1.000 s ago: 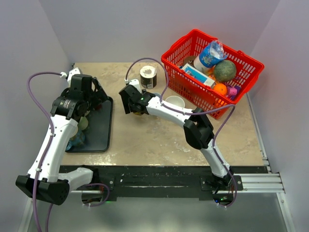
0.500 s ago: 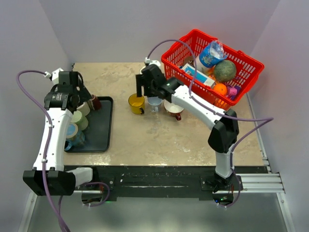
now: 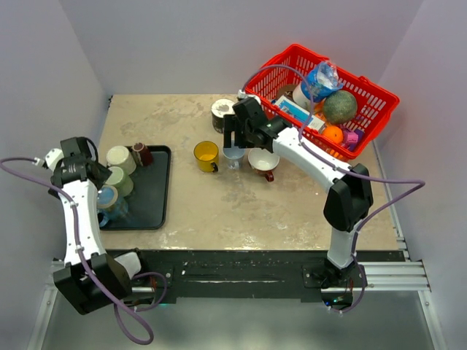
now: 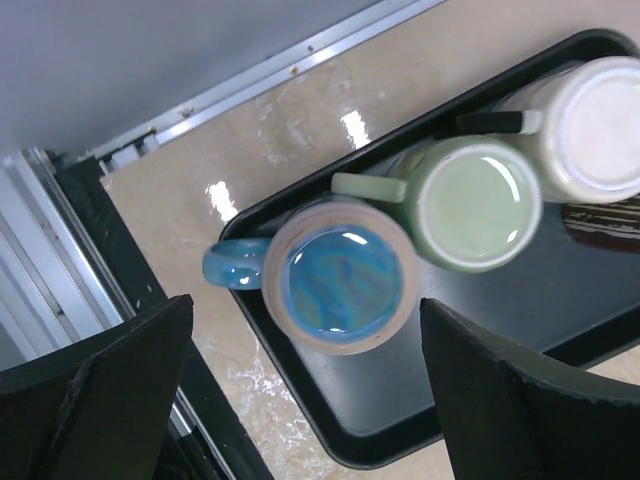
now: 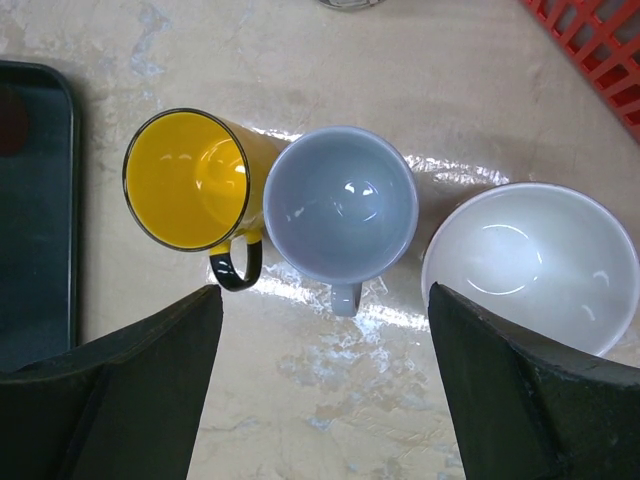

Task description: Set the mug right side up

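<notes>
Walls: plain pale lavender, on three sides.

Tabletop [image 3: 219, 211]: beige, marbled, glossy.

Red basket [image 3: 271, 64]: far right of the black tray, at the back corner, filled with groceries.

Black tray [image 3: 149, 197]: left edge of the tabletop.

Right gripper [image 5: 320, 300]: well right of the tray, fingers spread wide, holding nothing, hanging above the pale grey mug.

Left gripper [image 4: 305, 310]: over the tray's near end, fingers spread wide, empty, touching nothing.

White cup [image 5: 525, 265]: furthest right of the tray, mouth up.

Pale grey mug [image 5: 340, 203]: right of the tray, upright, close to the yellow mug.

Yellow mug [image 5: 187, 180]: just right of the tray, upright.

Blue mug [image 4: 340, 288], green mug [image 4: 478, 203], cream mug [image 4: 595, 125]: on the tray, bottoms up, in a row.
</notes>
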Available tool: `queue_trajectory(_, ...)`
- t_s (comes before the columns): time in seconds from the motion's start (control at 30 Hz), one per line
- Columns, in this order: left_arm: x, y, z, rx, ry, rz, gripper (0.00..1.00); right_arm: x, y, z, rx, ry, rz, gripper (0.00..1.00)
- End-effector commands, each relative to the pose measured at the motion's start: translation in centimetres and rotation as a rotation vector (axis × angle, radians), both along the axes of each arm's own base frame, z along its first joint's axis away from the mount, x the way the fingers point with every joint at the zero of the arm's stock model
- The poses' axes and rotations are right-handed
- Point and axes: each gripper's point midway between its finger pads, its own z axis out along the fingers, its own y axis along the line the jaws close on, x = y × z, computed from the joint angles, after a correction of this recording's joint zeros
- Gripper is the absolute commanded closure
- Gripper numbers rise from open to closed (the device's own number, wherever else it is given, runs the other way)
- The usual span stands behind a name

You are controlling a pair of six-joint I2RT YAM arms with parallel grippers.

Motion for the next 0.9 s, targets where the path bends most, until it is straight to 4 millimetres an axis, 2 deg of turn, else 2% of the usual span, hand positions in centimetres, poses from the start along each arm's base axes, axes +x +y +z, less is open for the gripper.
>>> queue_trajectory(0.0,-1.4,0.2,-0.5,-0.021,-0.091,0.131,0.01,-0.2,-1.3,3.3,0.045,-0.048,-0.015,0.13)
queue_trajectory(0.23,-3.4,0.4,0.1,-0.014,-0.118,0.271,0.01,-0.4,-2.1,3.2,0.043,-0.041,-0.02,0.13)
queue_trajectory(0.33,-3.0,0.7,0.6,-0.028,-0.206,0.328,0.01,-0.4,-2.0,3.0,0.041,-0.024,-0.009,0.13)
queue_trajectory(0.47,-1.3,1.6,1.2,-0.105,-0.368,0.469,0.01,-0.2,-2.5,3.3,0.02,-0.013,-0.004,0.13)
queue_trajectory(0.6,-0.3,2.3,0.9,-0.177,-0.503,0.589,0.01,0.2,-3.1,3.8,0.0,-0.013,-0.007,0.13)
queue_trajectory(0.63,-0.5,2.3,-0.2,-0.192,-0.511,0.632,0.01,0.3,-3.4,3.5,-0.014,-0.005,-0.009,0.13)
queue_trajectory(0.7,0.0,3.0,-0.3,-0.215,-0.605,0.727,0.03,0.5,-3.7,3.5,-0.024,-0.001,-0.014,0.13)
queue_trajectory(0.87,-0.4,3.6,-1.6,-0.23,-0.628,0.879,0.06,0.6,-3.9,2.0,-0.017,0.059,-0.012,0.14)
